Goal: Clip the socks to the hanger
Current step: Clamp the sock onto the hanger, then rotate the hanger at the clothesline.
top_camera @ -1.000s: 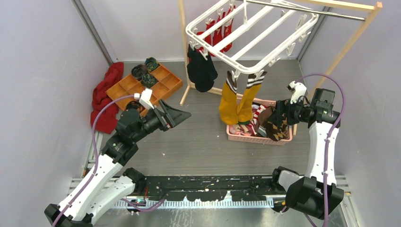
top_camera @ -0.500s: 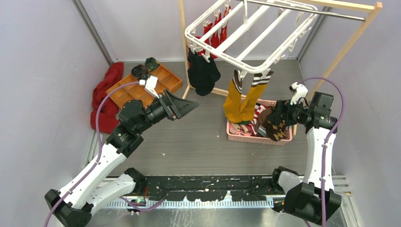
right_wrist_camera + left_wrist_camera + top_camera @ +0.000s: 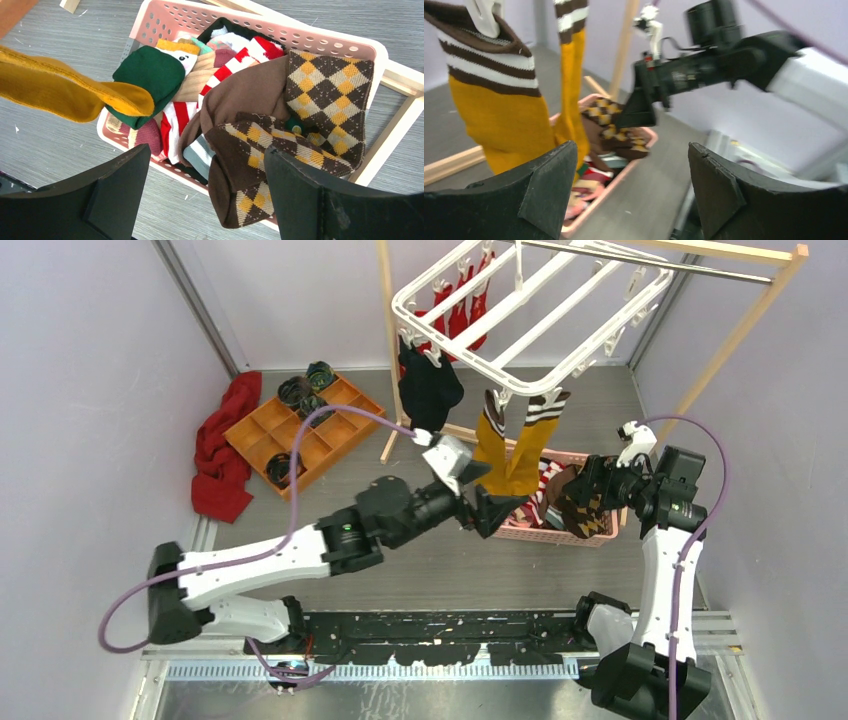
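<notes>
- The left claw (image 3: 633, 148) is seen released, its two black fingers (image 3: 549, 185) spread wide with nothing between them
- It is held in the air just beside the pair of mustard-yellow fabric socks with brown-and-white striped cuffs (image 3: 499, 117), and is pointed toward the right arm
- The right claw (image 3: 207, 150) is likewise released, fingers wide apart, and is hung over the right end of the pink perforated plastic basket (image 3: 280, 31)
- Directly below it, the brown fabric sock with cream argyle diamonds (image 3: 300, 115) is draped across the basket's contents, with one part spilled over the rim; whether it is touched by the claw cannot be told
- A dark green sock (image 3: 150, 75) and a red-and-white striped sock (image 3: 240, 60) are piled beside it in the basket
- The mustard-yellow socks are clipped by their cuffs to the near edge of the large white plastic rectangular hanger (image 3: 520, 300), and their toes are hung over the basket's left end
- A pair of black socks (image 3: 430, 385) is clipped at the hanger's left corner and red socks (image 3: 460, 310) at its far side
- The hanger is suspended, tilted, beneath the light wooden rack (image 3: 740, 330)
- Well to the left, an orange compartment tray (image 3: 330, 430) with dark rolled bundles (image 3: 300, 390) is set on the grey surface (image 3: 420, 550), with a plain red cloth (image 3: 220, 440) crumpled just beside it
</notes>
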Motion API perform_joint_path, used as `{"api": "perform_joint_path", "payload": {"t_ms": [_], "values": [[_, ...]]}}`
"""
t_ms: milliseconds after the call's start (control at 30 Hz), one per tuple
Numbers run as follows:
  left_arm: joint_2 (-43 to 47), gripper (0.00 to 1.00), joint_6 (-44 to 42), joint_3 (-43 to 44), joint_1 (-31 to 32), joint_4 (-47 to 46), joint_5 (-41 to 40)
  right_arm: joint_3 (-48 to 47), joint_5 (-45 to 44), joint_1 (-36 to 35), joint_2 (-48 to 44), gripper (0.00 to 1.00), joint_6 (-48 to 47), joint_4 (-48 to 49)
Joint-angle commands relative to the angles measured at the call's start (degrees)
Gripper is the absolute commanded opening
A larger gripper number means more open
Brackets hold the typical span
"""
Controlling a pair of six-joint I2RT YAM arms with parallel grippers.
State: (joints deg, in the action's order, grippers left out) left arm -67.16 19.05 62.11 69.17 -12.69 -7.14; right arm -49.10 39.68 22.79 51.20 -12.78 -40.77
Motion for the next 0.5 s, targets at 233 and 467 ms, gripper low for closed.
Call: {"api": "perform_joint_path", "payload": {"t_ms": [233, 467], "values": [[-14.49, 0.82, -15.52, -0.70, 1.97, -21.52, -29.62, 1.27, 3.03, 0.77, -2.48, 0.89, 2.88, 4.84], [-21.83, 0.79, -18.17, 3.27, 1.77, -24.85, -33.67, 1.81, 4.07, 0.77, -2.29, 0.89, 3.66, 6.03]]}}
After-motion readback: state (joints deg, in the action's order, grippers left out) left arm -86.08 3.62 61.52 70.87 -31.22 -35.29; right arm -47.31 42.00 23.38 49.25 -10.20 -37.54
